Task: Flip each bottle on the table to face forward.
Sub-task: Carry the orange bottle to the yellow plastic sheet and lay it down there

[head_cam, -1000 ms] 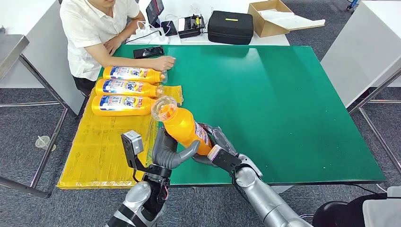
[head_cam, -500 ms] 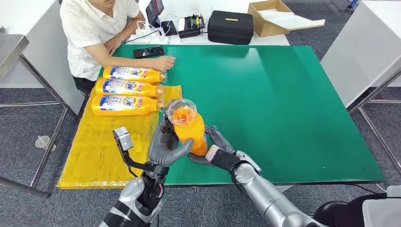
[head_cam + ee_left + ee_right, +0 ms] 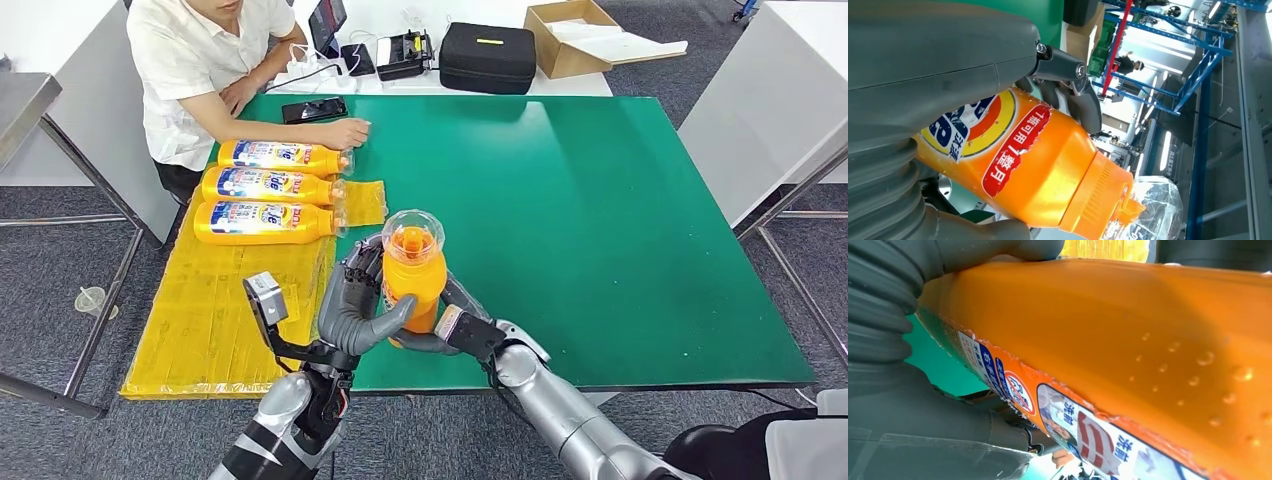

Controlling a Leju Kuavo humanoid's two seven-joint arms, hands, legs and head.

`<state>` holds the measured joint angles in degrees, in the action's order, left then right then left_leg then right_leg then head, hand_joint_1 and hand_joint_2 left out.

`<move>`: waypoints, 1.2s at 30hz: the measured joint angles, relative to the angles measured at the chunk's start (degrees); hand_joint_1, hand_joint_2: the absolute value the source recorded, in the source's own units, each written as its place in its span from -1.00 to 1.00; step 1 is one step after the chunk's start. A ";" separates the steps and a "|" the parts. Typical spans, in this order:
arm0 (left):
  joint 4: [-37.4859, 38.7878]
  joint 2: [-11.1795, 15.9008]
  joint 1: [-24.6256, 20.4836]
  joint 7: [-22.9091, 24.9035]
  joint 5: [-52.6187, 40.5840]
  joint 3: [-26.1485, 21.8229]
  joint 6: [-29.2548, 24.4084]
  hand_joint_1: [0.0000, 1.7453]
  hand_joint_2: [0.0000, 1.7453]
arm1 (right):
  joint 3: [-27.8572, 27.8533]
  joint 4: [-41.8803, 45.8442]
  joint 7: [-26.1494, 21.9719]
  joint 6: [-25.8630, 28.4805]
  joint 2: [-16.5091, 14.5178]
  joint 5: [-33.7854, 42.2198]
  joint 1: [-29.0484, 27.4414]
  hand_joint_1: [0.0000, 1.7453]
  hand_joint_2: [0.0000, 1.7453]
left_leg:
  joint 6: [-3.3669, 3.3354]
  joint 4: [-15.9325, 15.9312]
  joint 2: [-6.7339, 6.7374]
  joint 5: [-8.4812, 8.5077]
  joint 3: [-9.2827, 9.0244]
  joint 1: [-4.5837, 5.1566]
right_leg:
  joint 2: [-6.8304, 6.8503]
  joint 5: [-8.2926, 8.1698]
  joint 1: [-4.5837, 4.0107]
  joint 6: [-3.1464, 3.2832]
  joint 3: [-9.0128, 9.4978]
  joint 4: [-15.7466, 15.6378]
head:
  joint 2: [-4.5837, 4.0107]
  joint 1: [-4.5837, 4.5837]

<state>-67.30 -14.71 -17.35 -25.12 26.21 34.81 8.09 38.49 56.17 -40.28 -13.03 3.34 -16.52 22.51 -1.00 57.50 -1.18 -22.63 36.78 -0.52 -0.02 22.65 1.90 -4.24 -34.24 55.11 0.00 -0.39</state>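
Note:
An orange bottle (image 3: 412, 278) with a clear cap stands nearly upright above the green table's (image 3: 600, 220) near edge, cap towards the camera. My left hand (image 3: 356, 305) wraps it from the left and my right hand (image 3: 452, 318) holds it from the right and below. In the left wrist view the bottle (image 3: 1038, 165) shows its label under my left hand (image 3: 923, 75). The right wrist view has the bottle's (image 3: 1128, 340) orange side and label against my right hand (image 3: 893, 340). Three more orange bottles (image 3: 262, 187) lie side by side at the table's left, labels up.
A yellow mat (image 3: 215, 310) covers the table's left part. A person in a white shirt (image 3: 200, 60) sits at the far left corner with a hand (image 3: 343, 133) by the farthest bottle. A phone (image 3: 314, 109), a black case (image 3: 487, 57) and a cardboard box (image 3: 570, 35) sit behind.
Both hands have turned the bottle from leaning left to nearly upright and carried it a little to the right. The lying bottles and the person have not moved.

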 joint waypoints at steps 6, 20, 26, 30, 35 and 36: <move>-0.07 0.00 -0.15 -3.16 -8.56 0.76 -4.95 -0.73 1.00 | -0.01 0.29 0.30 -1.33 0.36 0.28 -0.18 1.00 1.00 | 0.00 0.00 0.00 0.00 0.00 0.00 | 0.00 0.00 0.00 0.00 0.00 0.00 | 0.00 0.00; -0.48 0.26 0.21 -5.58 -26.08 2.96 -14.79 -1.00 1.00 | -1.74 0.29 3.10 -3.66 1.12 0.70 -1.47 1.00 1.00 | 0.00 0.00 0.00 0.00 0.01 0.00 | 0.00 0.00 0.00 0.00 0.00 0.00 | 0.00 -0.01; -0.37 0.31 0.20 -5.28 -27.27 3.20 -15.28 -1.00 1.00 | -2.38 0.29 3.23 -3.74 1.09 0.72 -1.58 1.00 1.00 | 0.00 0.00 0.00 0.00 0.01 0.00 | 0.00 0.00 0.00 0.00 0.00 0.00 | 0.00 -0.01; -0.12 0.41 0.14 -4.41 -25.80 3.21 -13.21 -1.00 1.00 | -2.48 0.27 3.20 -3.72 1.09 0.45 -1.59 1.00 1.00 | 0.00 0.00 0.00 0.00 0.01 0.00 | 0.00 0.00 0.00 0.00 0.00 0.00 | 0.00 0.00; 0.88 0.61 -0.73 -0.07 -16.13 1.87 -4.36 -1.00 1.00 | -2.64 0.16 2.69 -2.88 1.15 -1.34 -1.83 1.00 1.00 | 0.00 -0.01 -0.01 0.00 0.01 0.00 | 0.01 0.00 0.00 0.00 0.01 0.00 | 0.00 0.01; 1.37 0.59 -0.98 0.57 -15.28 1.62 -4.23 -1.00 1.00 | -2.66 0.16 2.67 -2.51 1.15 -1.82 -1.85 1.00 1.00 | 0.00 -0.01 -0.01 0.00 0.01 0.00 | 0.00 0.00 0.00 0.00 0.01 0.00 | 0.00 0.00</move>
<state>-65.93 -14.12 -18.33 -24.55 10.93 36.43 3.86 35.83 56.33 -37.62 -15.54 4.49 -18.34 20.66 -1.00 57.49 -1.19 -22.63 36.79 -0.51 -0.01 22.65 1.90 -4.24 -34.23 55.11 0.00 -0.39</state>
